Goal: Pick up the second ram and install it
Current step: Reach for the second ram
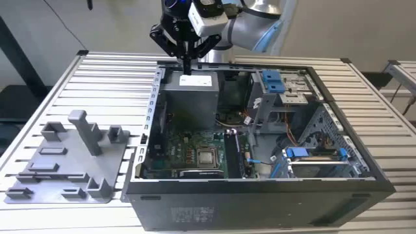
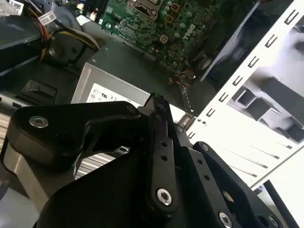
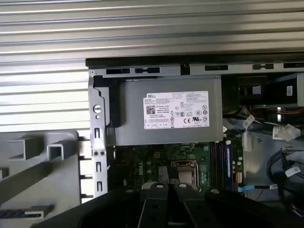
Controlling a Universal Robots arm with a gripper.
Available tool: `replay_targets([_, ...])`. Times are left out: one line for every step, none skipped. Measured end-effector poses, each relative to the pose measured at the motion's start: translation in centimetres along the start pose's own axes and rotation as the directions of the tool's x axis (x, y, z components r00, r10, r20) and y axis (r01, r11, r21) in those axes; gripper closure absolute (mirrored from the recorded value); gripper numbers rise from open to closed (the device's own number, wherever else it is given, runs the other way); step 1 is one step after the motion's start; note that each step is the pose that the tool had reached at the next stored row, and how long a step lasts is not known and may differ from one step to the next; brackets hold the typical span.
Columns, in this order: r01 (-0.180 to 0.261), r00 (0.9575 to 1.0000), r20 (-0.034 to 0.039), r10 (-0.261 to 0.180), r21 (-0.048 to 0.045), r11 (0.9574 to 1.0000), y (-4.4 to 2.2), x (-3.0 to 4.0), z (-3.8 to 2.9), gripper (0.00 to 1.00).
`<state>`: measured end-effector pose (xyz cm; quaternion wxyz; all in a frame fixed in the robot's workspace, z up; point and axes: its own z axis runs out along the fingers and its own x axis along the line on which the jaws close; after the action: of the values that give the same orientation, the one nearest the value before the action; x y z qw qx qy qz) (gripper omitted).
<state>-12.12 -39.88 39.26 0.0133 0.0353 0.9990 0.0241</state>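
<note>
My gripper [image 1: 186, 68] hangs above the back corner of the open computer case, over the grey power supply box [image 1: 190, 95]. Its black fingers [image 2: 158, 111] are pressed together with nothing between them, as the first wrist view also shows at the gripper [image 3: 171, 190]. Far below it, beside the square silver chip [image 1: 207, 157] on the green motherboard [image 1: 185, 146], long thin dark ram sticks stand on edge in their slots [image 1: 233, 155]. In the first wrist view the same slots [image 3: 219, 164] show as dark parallel strips. I cannot tell which stick is the second ram.
A grey plastic fixture [image 1: 65, 165] with a tall post [image 1: 85, 131] lies on the slatted table at the exterior view's left of the case. Blue drive brackets [image 1: 273, 80] and loose cables [image 1: 286, 126] crowd the case's other side. The case walls [image 1: 151, 112] stand high.
</note>
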Motion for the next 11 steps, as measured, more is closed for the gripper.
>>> replay_targets([0.0, 1.0, 0.0, 0.0, 0.0, 1.0, 0.0, 0.0, 0.0, 0.89])
replay_targets([0.0, 1.0, 0.0003, 0.0, 0.0, 1.0, 0.0, 0.0, 0.0, 0.89])
replay_targets([0.0, 1.0, 0.0004, 0.0, 0.0, 1.0, 0.0, 0.0, 0.0, 0.89])
replay_targets([0.0, 1.0, 0.0003, 0.0, 0.0, 1.0, 0.0, 0.0, 0.0, 0.89])
replay_targets([0.0, 1.0, 0.0004, 0.0, 0.0, 1.0, 0.01, 0.0, 0.0, 0.89])
replay_targets([0.0, 1.0, 0.0004, 0.0, -0.0001, 1.0, 0.01, 0.0, 0.0, 0.89])
replay_targets([0.0, 1.0, 0.0004, 0.0, -0.0001, 1.0, 0.01, 0.0, 0.0, 0.89])
replay_targets([0.0, 1.0, 0.0004, 0.0, -0.0001, 1.0, 0.01, 0.0, 0.0, 0.89])
replay_targets([0.0, 1.0, 0.0004, 0.0, 0.0, 1.0, 0.01, 0.0, 0.0, 0.89])
replay_targets([0.0, 1.0, 0.0004, 0.0, 0.0, 1.0, 0.01, 0.0, 0.0, 0.89])
replay_targets([0.0, 1.0, 0.0004, 0.0, -0.0001, 1.0, 0.01, 0.0, 0.0, 0.89])
